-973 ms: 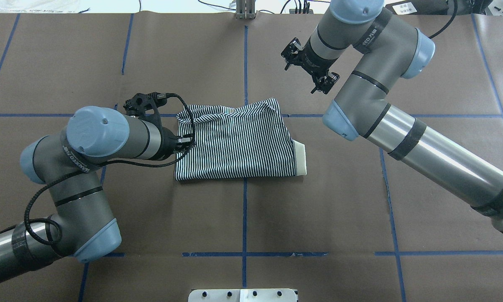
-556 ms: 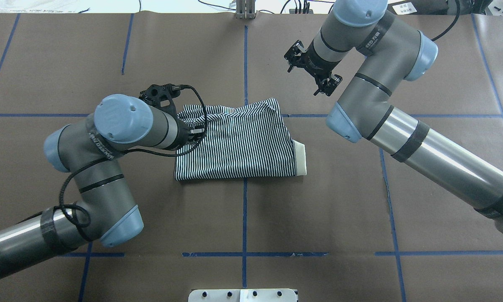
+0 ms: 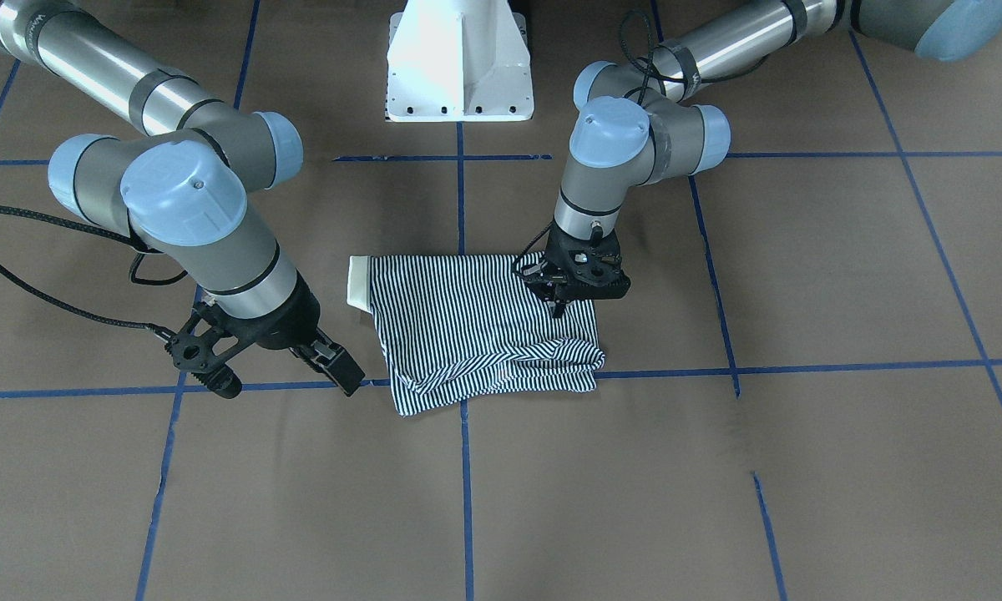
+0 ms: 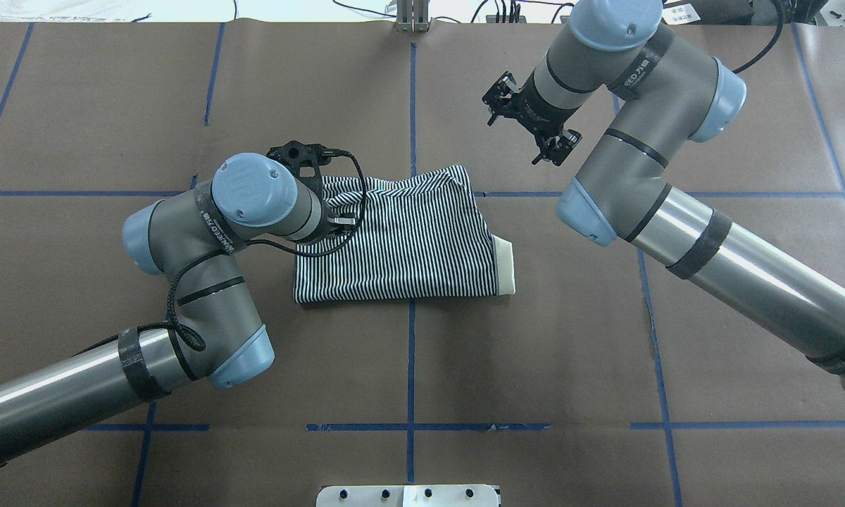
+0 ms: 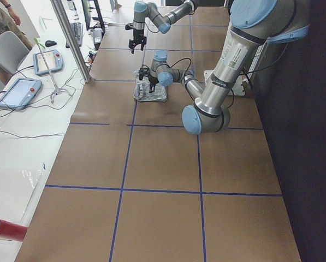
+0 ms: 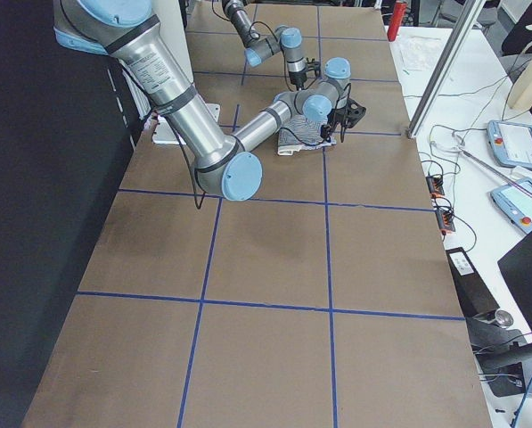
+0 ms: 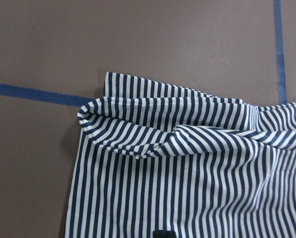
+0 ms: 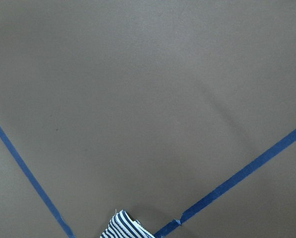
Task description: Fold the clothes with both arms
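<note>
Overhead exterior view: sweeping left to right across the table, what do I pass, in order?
Left arm → left gripper → striped polo shirt → right gripper, jaws spread → right arm.

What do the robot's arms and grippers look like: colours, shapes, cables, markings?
Both the left arm and right arm are silver-grey tubes with light-blue joint caps, black bands and white lettering. Braided black cables run along them. The left gripper and right gripper are black.

Overhead and front views face opposite ways, share shirt (image 4: 394,239)
</note>
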